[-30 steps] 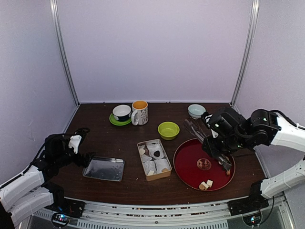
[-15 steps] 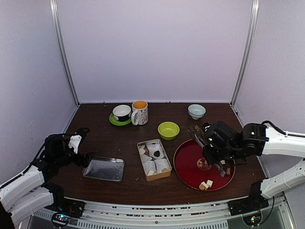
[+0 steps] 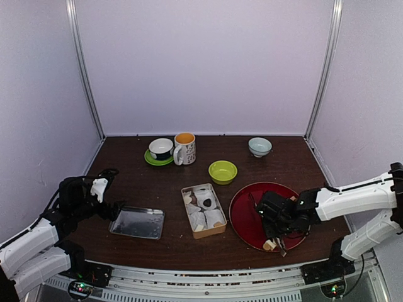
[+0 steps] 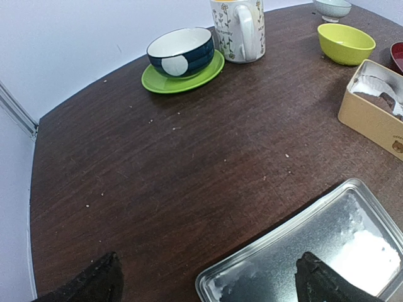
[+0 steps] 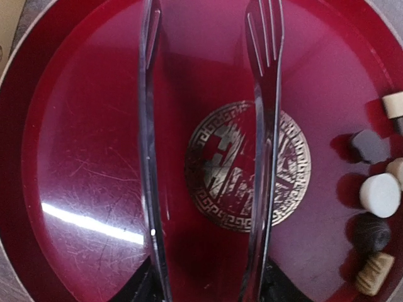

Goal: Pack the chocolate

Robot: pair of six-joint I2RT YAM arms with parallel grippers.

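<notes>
Several pieces of chocolate, white (image 5: 380, 195), dark brown (image 5: 368, 146) and tan (image 5: 373, 272), lie at the right edge of the red plate (image 5: 82, 157); in the top view these chocolate pieces (image 3: 272, 243) sit near the plate's (image 3: 238, 217) right rim. My right gripper (image 5: 204, 289) is shut on the metal tongs (image 5: 264, 126), whose two arms stand apart over the plate's gold emblem, with nothing between the tips. The tan box (image 3: 211, 234) of white paper cups, some with pieces in them, stands left of the plate. My left gripper (image 4: 211, 280) is open above a corner of the metal tray (image 4: 340, 239).
A green bowl (image 3: 223, 171), a flowered mug (image 3: 185, 148), a blue bowl on a green saucer (image 3: 161, 148) and a pale bowl (image 3: 259, 146) stand along the back. The metal tray (image 3: 137, 223) lies at front left.
My right arm has swung toward the near edge and dropped low over the red plate with the tongs, whose arms now stand wider apart. The left arm has not moved.
</notes>
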